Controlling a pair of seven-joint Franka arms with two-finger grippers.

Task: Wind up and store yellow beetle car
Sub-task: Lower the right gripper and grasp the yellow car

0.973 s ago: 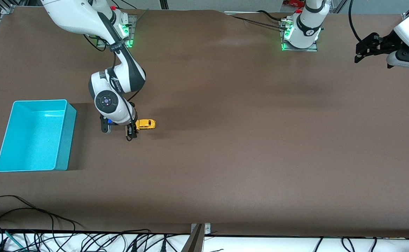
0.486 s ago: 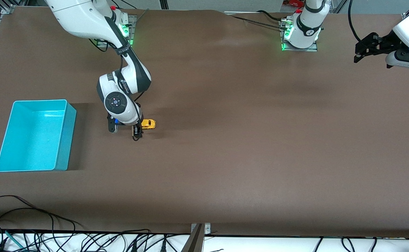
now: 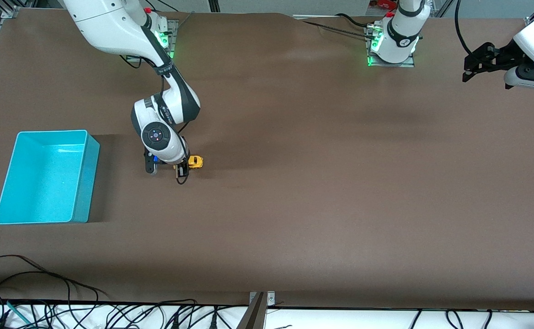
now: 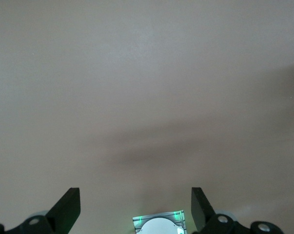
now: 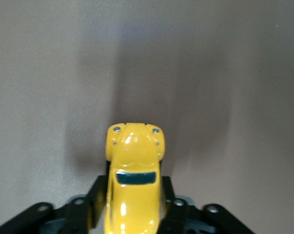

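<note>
The right gripper (image 3: 181, 170) is standing low at the brown table (image 3: 322, 192), and its black fingers (image 5: 95, 197) are closing on both sides of the small bright yellow beetle-shaped toy car (image 5: 134, 175), but it is not yet grasping the car. In the right wrist view the car's rounded nose is pointing away from the gripper, with a dark window on its top. In the front view only the nose of the car (image 3: 195, 161) is showing past the white wrist, and the car is sitting on the table surface or just at it; I cannot tell which.

Toward the right arm's end of the table from this gripper, well apart, the turquoise rectangular plastic bin (image 3: 86, 178) is resting on the table.

The left gripper (image 3: 475, 64) is waiting in the air over the left arm's end of the table, and its two fingers (image 4: 66, 207) are standing wide apart, holding nothing.
</note>
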